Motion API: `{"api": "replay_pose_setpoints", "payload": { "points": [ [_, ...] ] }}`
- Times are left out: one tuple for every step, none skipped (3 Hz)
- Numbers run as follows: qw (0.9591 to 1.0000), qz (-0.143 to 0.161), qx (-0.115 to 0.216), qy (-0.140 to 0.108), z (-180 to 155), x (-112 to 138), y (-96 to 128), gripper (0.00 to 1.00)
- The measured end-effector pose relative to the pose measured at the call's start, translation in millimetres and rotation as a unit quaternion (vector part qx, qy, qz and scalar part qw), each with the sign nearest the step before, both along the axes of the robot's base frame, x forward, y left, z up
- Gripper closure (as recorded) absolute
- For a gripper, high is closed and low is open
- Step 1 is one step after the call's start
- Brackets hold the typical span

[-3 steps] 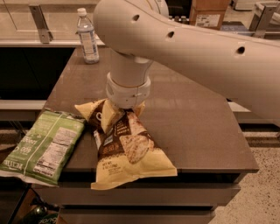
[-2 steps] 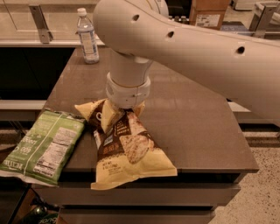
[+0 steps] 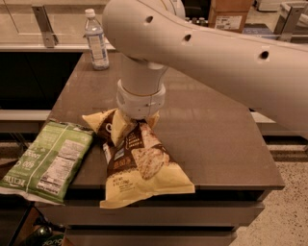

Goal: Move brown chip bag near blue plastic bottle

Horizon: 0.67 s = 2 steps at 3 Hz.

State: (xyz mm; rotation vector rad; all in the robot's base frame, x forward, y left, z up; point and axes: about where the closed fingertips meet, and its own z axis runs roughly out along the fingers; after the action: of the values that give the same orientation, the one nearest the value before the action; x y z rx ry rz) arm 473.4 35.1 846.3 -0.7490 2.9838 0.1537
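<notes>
The brown chip bag [image 3: 139,163] lies on the brown table [image 3: 211,134] near its front edge, its top end bunched up. My gripper [image 3: 137,117] is pressed down onto that bunched top, under the white wrist, which hides it. The blue plastic bottle [image 3: 96,41] stands upright at the table's far left corner, well apart from the bag.
A green chip bag [image 3: 48,161] with a white label lies at the front left, overhanging the table's left edge. My large white arm [image 3: 231,62] spans the upper right. A counter runs behind the table; a cardboard box [image 3: 231,14] is at the back right.
</notes>
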Motion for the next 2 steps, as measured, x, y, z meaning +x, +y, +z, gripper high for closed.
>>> {"api": "replay_pose_setpoints", "payload": {
  "points": [
    [1.0000, 0.000, 0.000, 0.000, 0.4, 0.4, -0.1, 1.00],
    [1.0000, 0.000, 0.000, 0.000, 0.5, 0.4, -0.1, 1.00]
  ]
}}
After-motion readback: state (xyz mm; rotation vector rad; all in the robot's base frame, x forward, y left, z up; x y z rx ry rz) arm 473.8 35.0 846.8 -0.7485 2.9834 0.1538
